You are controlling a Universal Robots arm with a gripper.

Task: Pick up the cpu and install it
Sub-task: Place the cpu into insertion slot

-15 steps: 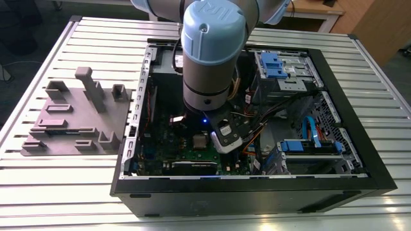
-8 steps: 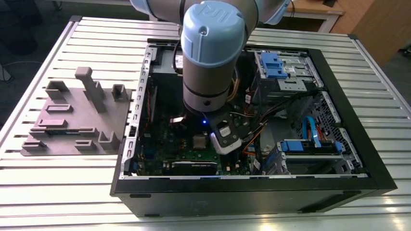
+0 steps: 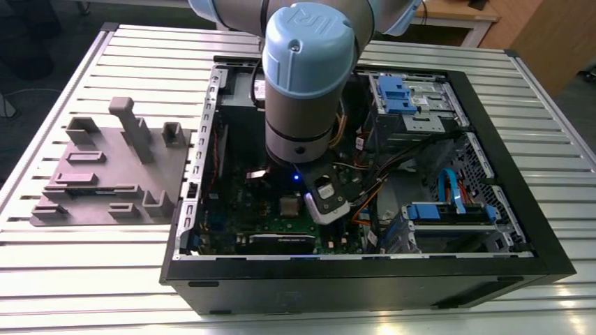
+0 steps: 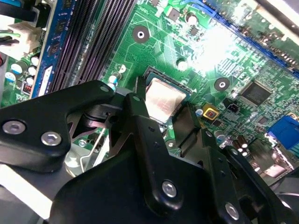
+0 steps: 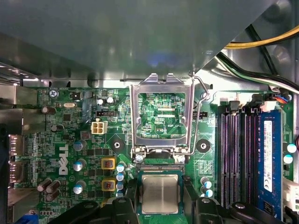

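First wrist view: looking down on the green board [image 5: 65, 140], cpu [image 5: 160, 193] lying square within the socket outline, right beside the hinge of the metal frame [image 5: 161, 116], flipped back and open, wire lever [image 5: 202, 112] raised alongside. Gripper [image 5: 160, 186] straddling the chip on two opposite sides. Same in the second wrist view, cpu [image 4: 164, 95] sitting within the span of the gripper [image 4: 163, 105]. Cannot tell whether clamped on the chip or let go of it. Cannot tell either whether fully down on the contacts or held a touch above.

Judged as the seating step: chip at the socket, frame not yet closed. Calls for a flat, square, unforced drop, with no sideways drag across the contacts.

Exterior view: arm [image 3: 300, 77] reaching down into the open computer case [image 3: 373, 283] and blocking part of the socket area. Grey fixture [image 3: 102, 174] on the table [image 3: 521, 91], at the exterior view's left. Part of the chip hidden behind the gripper's body in the second wrist view; glare washing out a patch of board there.
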